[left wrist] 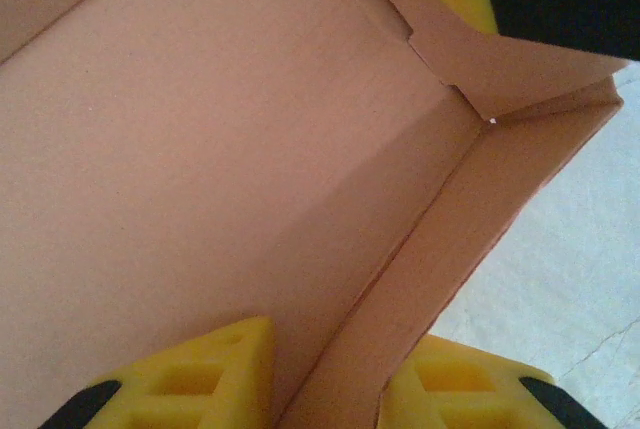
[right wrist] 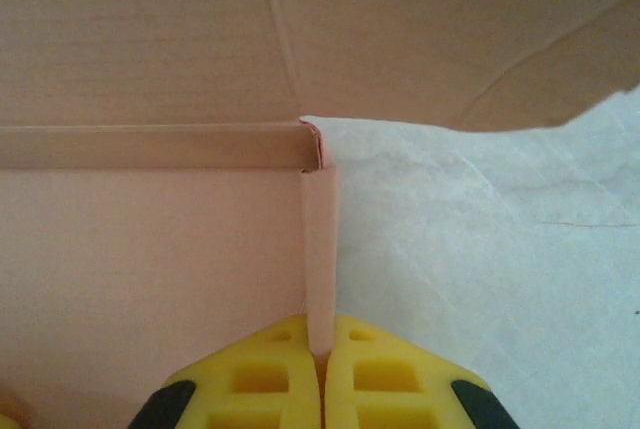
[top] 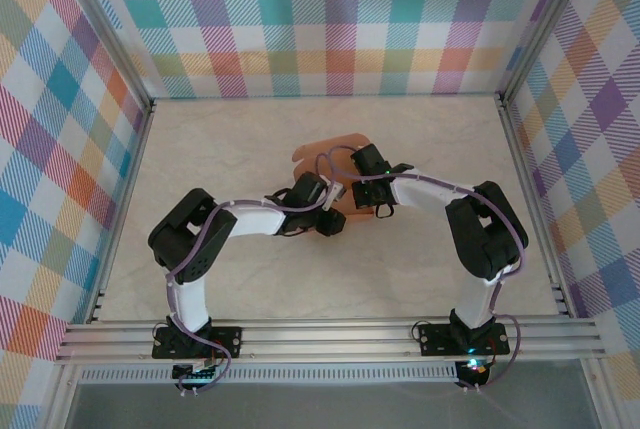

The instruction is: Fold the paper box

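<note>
The paper box [top: 318, 156] sat mid-table, partly erected, between the two wrists. The right gripper [right wrist: 322, 349] was clamped tight on the thin edge of one upright wall, just below a corner. The left gripper [left wrist: 325, 381] straddled another raised wall, pads against the card on both sides. I judged that a hold, though a lighter one.

Risks noted: with both claws on one piece of thin card, any pull apart could tear or crease the corner near the right claw. A twist by either wrist could buckle a wall. The corner tab [left wrist: 400, 29] appeared to lie loose rather than locked, so it could spring back if released.

From above, the arms covered most of the box. I could not tell how many walls stood, or whether the far flaps lying on the table [top: 200, 149] were tucked.
</note>
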Motion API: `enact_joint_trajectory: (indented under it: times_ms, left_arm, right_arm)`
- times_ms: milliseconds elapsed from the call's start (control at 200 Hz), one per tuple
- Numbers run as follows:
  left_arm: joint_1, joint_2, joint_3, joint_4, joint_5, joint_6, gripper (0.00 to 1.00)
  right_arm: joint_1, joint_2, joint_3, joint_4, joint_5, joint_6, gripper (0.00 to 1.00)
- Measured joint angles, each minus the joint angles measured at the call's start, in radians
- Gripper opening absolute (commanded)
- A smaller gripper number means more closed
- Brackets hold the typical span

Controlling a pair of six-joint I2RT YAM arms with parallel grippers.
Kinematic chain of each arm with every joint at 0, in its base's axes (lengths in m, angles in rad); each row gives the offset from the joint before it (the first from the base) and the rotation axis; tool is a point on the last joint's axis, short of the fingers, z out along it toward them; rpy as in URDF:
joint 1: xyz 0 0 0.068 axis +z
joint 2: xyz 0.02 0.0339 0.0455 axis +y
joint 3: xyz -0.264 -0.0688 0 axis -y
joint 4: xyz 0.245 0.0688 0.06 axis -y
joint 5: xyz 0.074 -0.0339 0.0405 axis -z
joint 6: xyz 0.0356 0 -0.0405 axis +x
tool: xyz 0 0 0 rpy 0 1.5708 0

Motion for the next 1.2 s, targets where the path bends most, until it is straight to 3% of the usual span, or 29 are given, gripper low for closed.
enact_joint_trajectory:
  times_ms: [315,610,940,1055,1200]
  left_arm:
    - [0.008,0.03,0.058,-0.052,0.044,-0.071,0.34]
    - [0.016,-0.024,0.048,-0.117,0.041,-0.023,0.58]
    - [0.05,-0.362,-0.06,-0.147,-0.073,0.004,0.77]
    - [0.079,-0.484,-0.096,-0.158,-0.093,-0.026,0.79]
    - [0.157,-0.578,-0.116,-0.222,-0.159,-0.111,0.89]
  right_arm:
    - [0.0,-0.007,-0.008,0.008,0.035,-0.007,0.04]
    - [0.011,0.01,0.008,-0.053,0.039,0.015,0.03]
    - [0.008,0.006,0.008,-0.082,0.04,0.05,0.03]
    - [-0.003,-0.009,-0.01,-0.082,0.034,0.066,0.03]
    - [-0.036,-0.053,-0.051,-0.085,0.011,0.103,0.03]
